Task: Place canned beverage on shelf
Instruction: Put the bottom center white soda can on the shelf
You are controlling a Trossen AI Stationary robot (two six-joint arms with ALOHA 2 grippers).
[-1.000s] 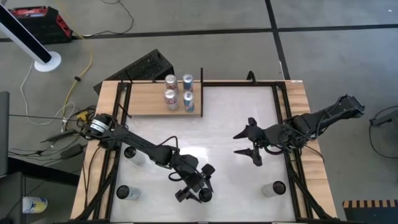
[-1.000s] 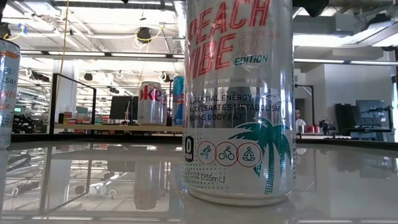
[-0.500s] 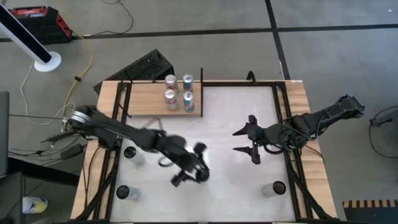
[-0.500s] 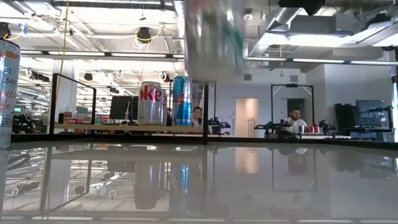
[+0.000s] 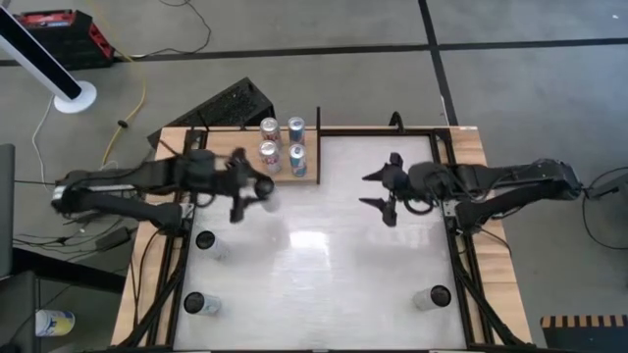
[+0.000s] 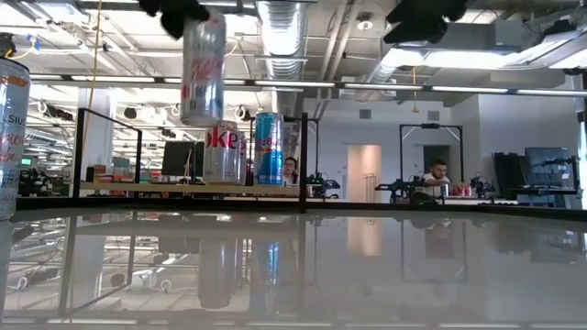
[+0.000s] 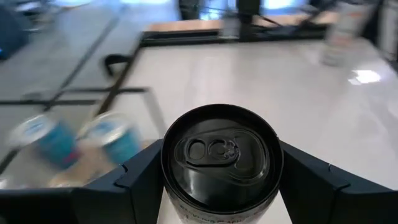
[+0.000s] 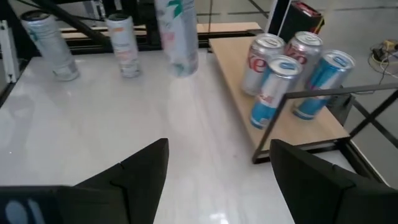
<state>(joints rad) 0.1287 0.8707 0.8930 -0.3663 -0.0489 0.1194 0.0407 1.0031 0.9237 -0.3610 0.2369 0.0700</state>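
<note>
My left gripper is shut on a white, teal-printed can, carried in the air just off the near edge of the light-wood shelf. In the left wrist view the can's dark top sits between the two fingers. Several cans stand on their bases on the shelf's right end. My right gripper hovers open over the table's right half, holding nothing. My left gripper pinches the can's upper wall just under the rim between its two fingers, one on each opposite side. The fingers come nearly level from the table's left. The can hangs about upright below them, lifted clear of the table.
Two cans stand at the table's near left and one at the near right. The shelf's thin black uprights rise at its right end. Bare white tabletop lies between the arms.
My left gripper has lifted the can off the table near its front edge and carried it up and toward the far left, to beside the shelf, tipping from pointing down to nearly level. My right gripper has swung a little toward the far edge.
</note>
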